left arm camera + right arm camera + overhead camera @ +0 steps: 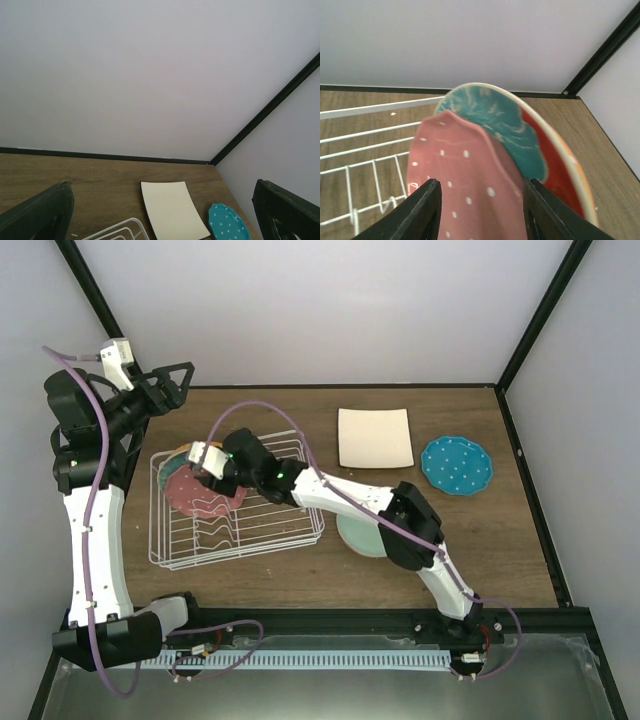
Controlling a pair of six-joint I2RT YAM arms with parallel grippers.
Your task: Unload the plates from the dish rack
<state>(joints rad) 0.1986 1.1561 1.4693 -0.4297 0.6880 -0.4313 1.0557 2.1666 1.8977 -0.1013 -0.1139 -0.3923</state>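
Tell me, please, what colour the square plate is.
The square plate is plain cream; top external view.

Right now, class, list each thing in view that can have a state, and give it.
dish rack: on table, holding plates
pink plate: standing in rack
red-and-teal plate: standing in rack behind it
cream plate: flat on table
teal dotted plate: flat on table
mint plate: flat on table, partly under right arm
left gripper: open, empty
right gripper: astride pink plate, grip unclear

dish rack (pixel 300 537): left on table (pixel 500 560)
racked plates (pixel 200 497): in its left end
square plate (pixel 375 437): behind, rightward
round plate (pixel 457 464): right of that
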